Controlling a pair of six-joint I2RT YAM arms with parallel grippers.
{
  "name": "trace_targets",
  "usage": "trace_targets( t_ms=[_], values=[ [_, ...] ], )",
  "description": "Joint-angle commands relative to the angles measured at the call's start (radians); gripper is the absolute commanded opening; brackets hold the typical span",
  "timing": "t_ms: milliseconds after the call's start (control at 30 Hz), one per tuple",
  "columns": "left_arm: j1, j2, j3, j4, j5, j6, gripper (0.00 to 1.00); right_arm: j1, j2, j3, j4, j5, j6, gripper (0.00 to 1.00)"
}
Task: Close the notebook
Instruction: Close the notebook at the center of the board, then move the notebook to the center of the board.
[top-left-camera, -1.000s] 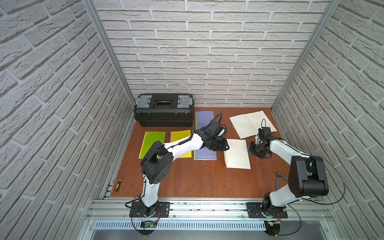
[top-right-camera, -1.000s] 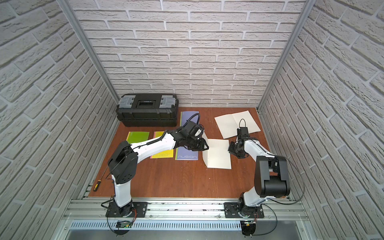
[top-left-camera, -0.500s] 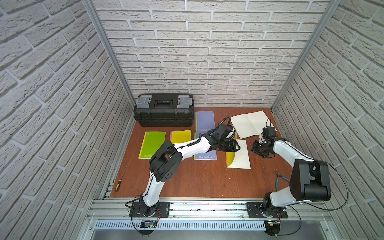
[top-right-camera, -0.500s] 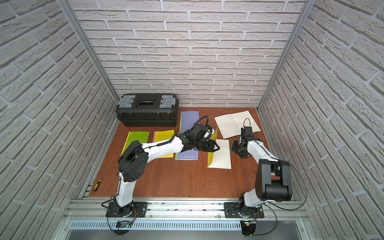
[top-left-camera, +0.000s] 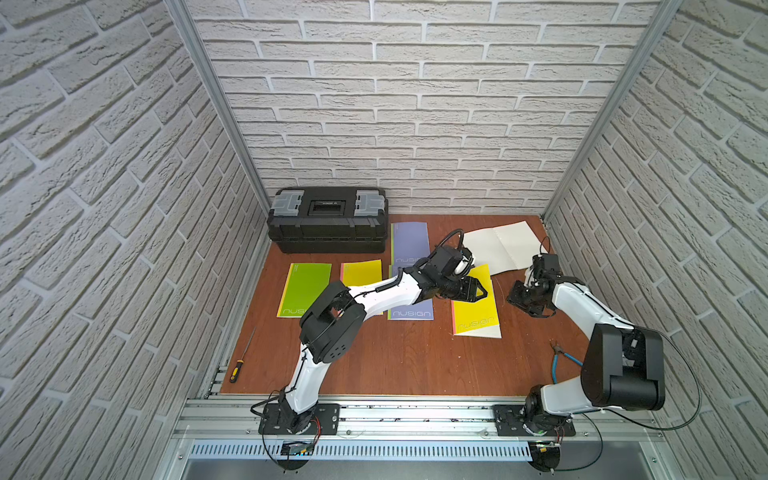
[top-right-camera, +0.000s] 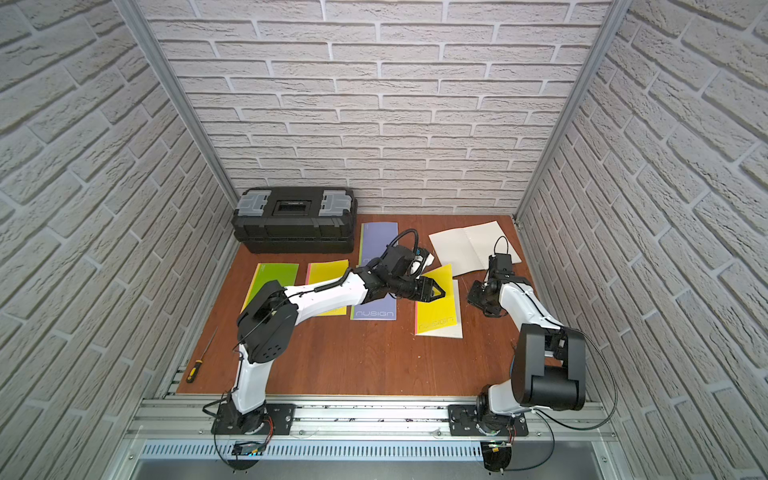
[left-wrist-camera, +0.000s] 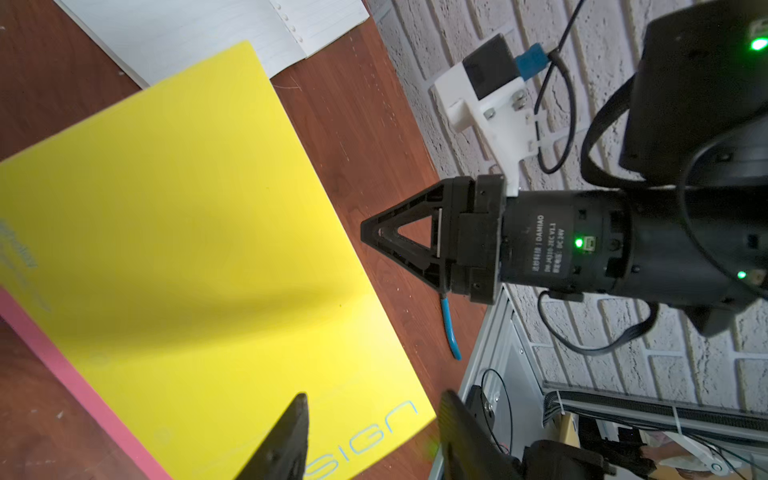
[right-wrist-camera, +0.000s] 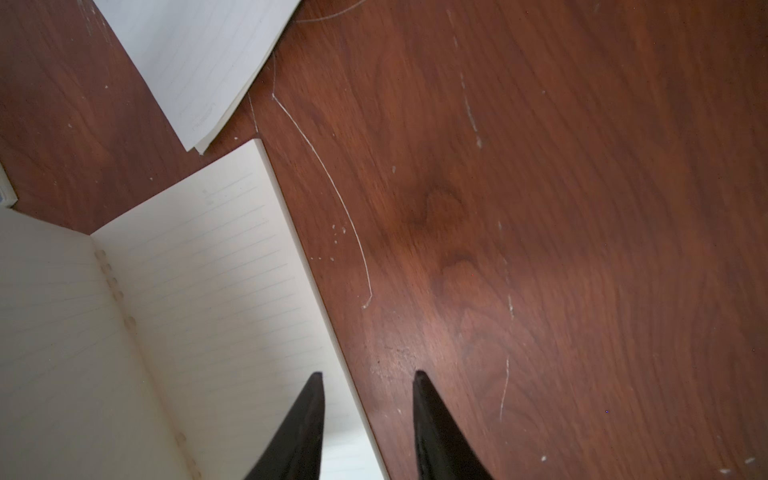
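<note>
Yellow notebook (top-left-camera: 476, 309) still part open on the surface (top-left-camera: 415, 357), both pincers free of it.

In both top views we see its cover slanting over the white pages, the whole free edge raised. The left pincer (top-left-camera: 478, 291) hangs above the cover, jaws moderately apart with nothing between them. The right pincer (top-left-camera: 517, 297) sits just beside the notebook's right edge, jaws narrowly apart and holding nothing. An open white notebook (top-left-camera: 503, 251) lies behind.
</note>
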Motion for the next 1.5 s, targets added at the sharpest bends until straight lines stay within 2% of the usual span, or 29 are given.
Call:
trace_targets(
  t_ms=[0, 200, 400, 567, 1033, 1467],
  values=[
    [-0.002, 0.005, 0.031, 0.002, -0.007, 0.035, 0.51, -0.005, -0.028, -0.009, -0.002, -0.005, 0.002, 0.37],
    [0.008, 0.062, 0.077, -0.053, 0.001, 0.038, 0.53, -0.004, -0.021, -0.007, -0.001, -0.011, -0.005, 0.38],
    [0.014, 0.169, 0.216, -0.24, -0.031, 0.051, 0.5, -0.005, 0.005, -0.022, 0.039, -0.067, -0.002, 0.38],
    [0.024, 0.237, 0.289, -0.323, -0.048, 0.036, 0.49, 0.006, 0.032, -0.037, 0.079, -0.11, 0.001, 0.36],
    [0.041, 0.308, 0.317, -0.373, -0.069, -0.044, 0.47, 0.087, 0.131, -0.029, 0.125, -0.13, 0.008, 0.3],
    [0.062, 0.339, 0.313, -0.391, -0.058, -0.078, 0.46, 0.105, 0.191, -0.006, 0.116, -0.105, 0.006, 0.27]
  ],
)
